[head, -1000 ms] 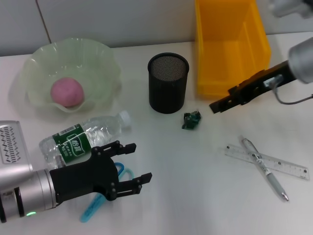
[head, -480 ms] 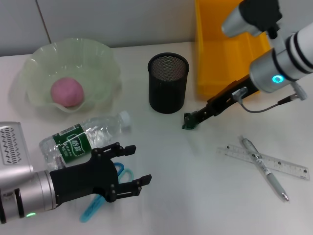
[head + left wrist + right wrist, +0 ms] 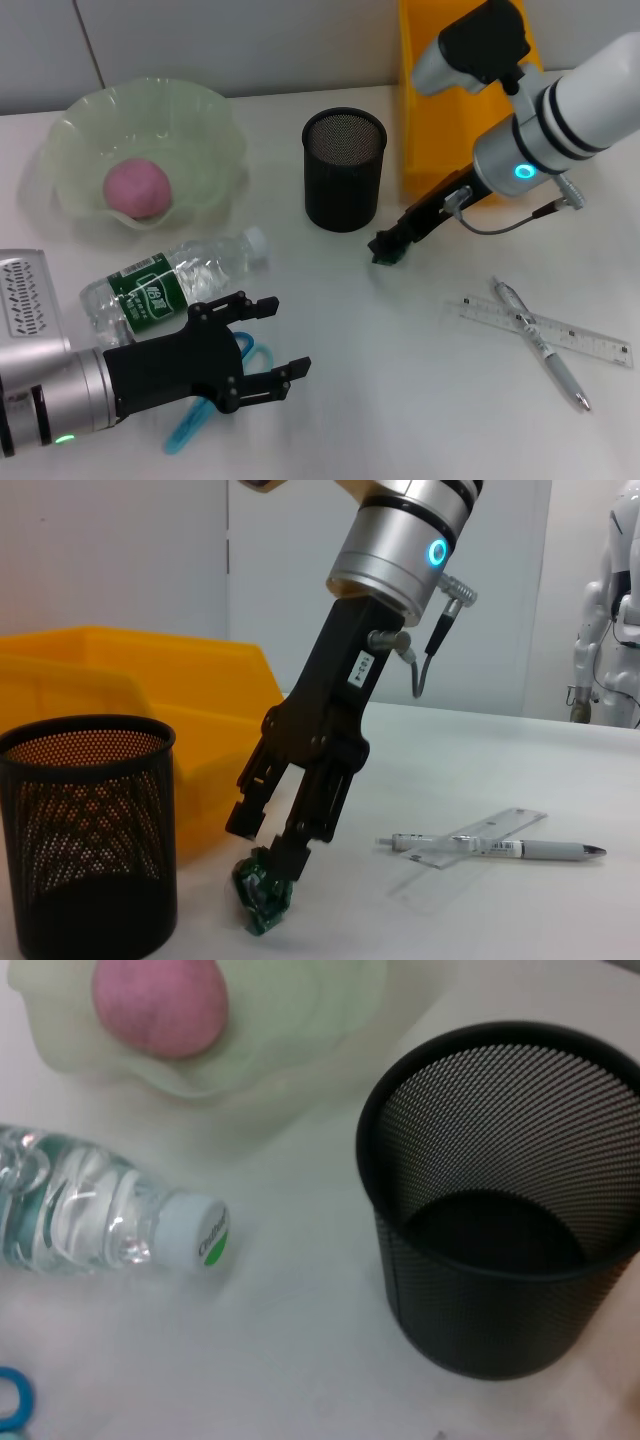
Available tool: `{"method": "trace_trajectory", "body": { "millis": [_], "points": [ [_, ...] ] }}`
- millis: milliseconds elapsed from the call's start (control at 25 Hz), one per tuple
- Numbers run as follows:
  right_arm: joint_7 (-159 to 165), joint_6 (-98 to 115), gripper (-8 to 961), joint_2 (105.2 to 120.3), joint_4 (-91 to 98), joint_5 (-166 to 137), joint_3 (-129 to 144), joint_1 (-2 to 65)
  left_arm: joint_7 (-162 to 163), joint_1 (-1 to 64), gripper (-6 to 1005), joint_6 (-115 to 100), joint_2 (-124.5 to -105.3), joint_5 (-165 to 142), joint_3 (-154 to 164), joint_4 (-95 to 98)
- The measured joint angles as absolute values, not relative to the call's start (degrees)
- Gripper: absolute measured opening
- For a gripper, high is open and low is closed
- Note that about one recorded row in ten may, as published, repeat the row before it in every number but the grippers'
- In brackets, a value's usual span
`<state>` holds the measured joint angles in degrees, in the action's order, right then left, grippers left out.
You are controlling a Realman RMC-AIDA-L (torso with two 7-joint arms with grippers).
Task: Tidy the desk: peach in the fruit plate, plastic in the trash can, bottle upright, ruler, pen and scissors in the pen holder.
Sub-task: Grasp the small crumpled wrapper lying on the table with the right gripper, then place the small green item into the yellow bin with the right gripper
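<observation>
Head view: the right gripper reaches the crumpled green plastic scrap beside the black mesh pen holder; the plastic step is in hand. The left gripper, fingers spread, hangs over the blue-handled scissors.

Left wrist view: the right gripper's fingers straddle the scrap, apparently not pinching; closing, then lifting to the yellow bin comes next.

Right wrist view: one clear bottle, one pink peach, one holder.

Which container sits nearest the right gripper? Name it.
The yellow trash bin, directly behind the right gripper; the black mesh pen holder stands farther, the green fruit plate farthest.

Black mesh pen holder, lying bottle, peach in fruit plate
</observation>
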<state>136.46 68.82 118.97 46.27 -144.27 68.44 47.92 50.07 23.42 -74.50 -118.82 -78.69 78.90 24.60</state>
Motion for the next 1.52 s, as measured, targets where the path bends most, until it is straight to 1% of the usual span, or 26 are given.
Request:
{"method": "trace_trajectory", "body": {
  "millis": [360, 640, 840, 1080, 1320, 1520],
  "points": [
    [136.5, 66.1, 825, 119.16, 41.6, -144.4, 70.7, 50.1, 50.2, 23.5, 800, -74.5, -118.83, -78.7, 78.9, 24.6],
    [137.5, 65.2, 825, 119.16, 40.5, -144.4, 70.8, 50.6, 50.1, 23.2, 800, -74.5, -118.82, -78.7, 79.0, 24.6],
    [137.6, 65.1, 676, 119.12, 40.4, -145.2, 70.8, 50.6, 50.0, 23.1, 800, -74.5, -118.75, -78.7, 79.0, 24.6],
    [137.7, 65.1, 433, 119.09, 40.9, -145.2, 70.8, 50.1, 50.0, 23.2, 800, -74.5, -118.74, -78.7, 79.0, 24.6],
    [138.2, 67.2, 421, 119.09, 44.7, -145.0, 70.5, 47.8, 49.9, 23.3, 801, -74.4, -118.73, -78.7, 79.0, 24.6],
    [141.7, 73.4, 432, 118.99, 56.3, -145.0, 70.0, 43.0, 49.9, 23.3, 801, -74.4, -118.69, -78.7, 79.0, 24.6]
  ]
}}
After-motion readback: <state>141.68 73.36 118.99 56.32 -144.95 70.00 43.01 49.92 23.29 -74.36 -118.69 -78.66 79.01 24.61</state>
